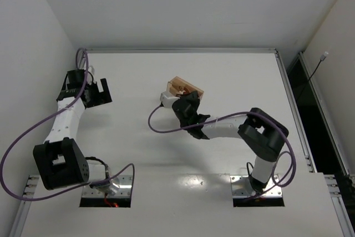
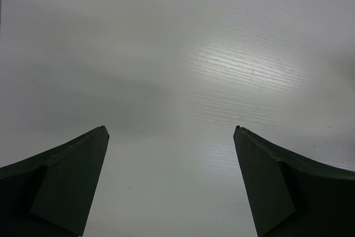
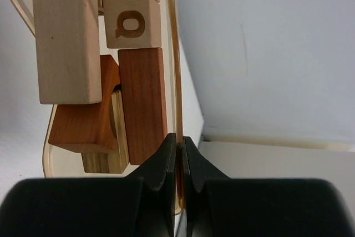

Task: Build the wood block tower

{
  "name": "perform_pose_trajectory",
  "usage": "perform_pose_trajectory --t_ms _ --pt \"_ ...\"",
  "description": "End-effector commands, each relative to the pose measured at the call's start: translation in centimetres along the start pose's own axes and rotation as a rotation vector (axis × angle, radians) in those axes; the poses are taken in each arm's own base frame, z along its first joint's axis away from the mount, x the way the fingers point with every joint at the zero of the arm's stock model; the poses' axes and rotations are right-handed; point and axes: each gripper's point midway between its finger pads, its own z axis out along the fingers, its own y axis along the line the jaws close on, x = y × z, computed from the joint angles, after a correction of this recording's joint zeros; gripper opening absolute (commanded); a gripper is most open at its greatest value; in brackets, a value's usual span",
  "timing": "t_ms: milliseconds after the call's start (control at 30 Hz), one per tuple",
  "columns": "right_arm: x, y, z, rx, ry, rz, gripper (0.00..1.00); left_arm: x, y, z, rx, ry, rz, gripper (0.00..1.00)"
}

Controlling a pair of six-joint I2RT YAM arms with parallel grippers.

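The wood blocks lie in a light tan tray (image 1: 186, 87) (image 3: 171, 54) near the table's middle. In the right wrist view I see a long tan bar (image 3: 65, 37), a tan cube with a burnt-in letter (image 3: 133, 21), a reddish bar (image 3: 143, 104) and a reddish notched block (image 3: 83, 123) over a pale one (image 3: 105, 159). My right gripper (image 3: 178, 140) (image 1: 179, 98) is shut on the tray's thin side wall, and the tray is tipped. My left gripper (image 2: 172, 130) (image 1: 104, 94) stands open over bare table at the far left, with nothing between its fingers (image 2: 72, 181).
White walls close in the table at the back and on both sides. A metal rail (image 1: 291, 104) runs along the right edge. Purple cables (image 1: 161, 129) loop beside both arms.
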Motion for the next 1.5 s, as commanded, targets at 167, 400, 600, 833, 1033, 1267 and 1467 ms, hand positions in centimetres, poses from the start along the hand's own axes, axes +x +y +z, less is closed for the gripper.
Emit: perform_pose_trajectory --t_ms 167,400,600,833,1033,1267,1467 --pt "-2.7 -4.3 -4.6 0.34 -0.065 0.012 0.0 -1.4 0.0 0.0 0.029 -0.02 -0.017 0.94" --pt "-2.9 -1.6 -8.3 0.381 -0.151 -0.093 0.0 -1.3 0.1 -0.2 0.032 -0.011 -0.025 0.94" --pt "-2.0 2.1 -10.6 0.352 -0.194 -0.198 0.0 -1.5 0.0 -0.1 0.041 -0.011 -0.025 0.94" --pt "-0.9 4.3 -10.7 0.319 -0.173 -0.287 0.0 -1.6 0.1 -0.1 0.044 -0.011 -0.032 0.94" --pt "-1.2 2.5 -10.7 0.348 -0.151 -0.353 0.0 -1.6 -0.2 0.2 0.062 -0.001 -0.033 0.94" --pt "-2.6 -2.3 -11.1 0.416 -0.125 -0.26 0.0 -1.2 -0.3 0.4 0.07 0.018 -0.036 0.94" --pt "-2.0 -1.2 -10.2 0.405 -0.107 -0.314 0.0 -1.0 -0.3 0.3 0.07 0.017 -0.026 0.94"
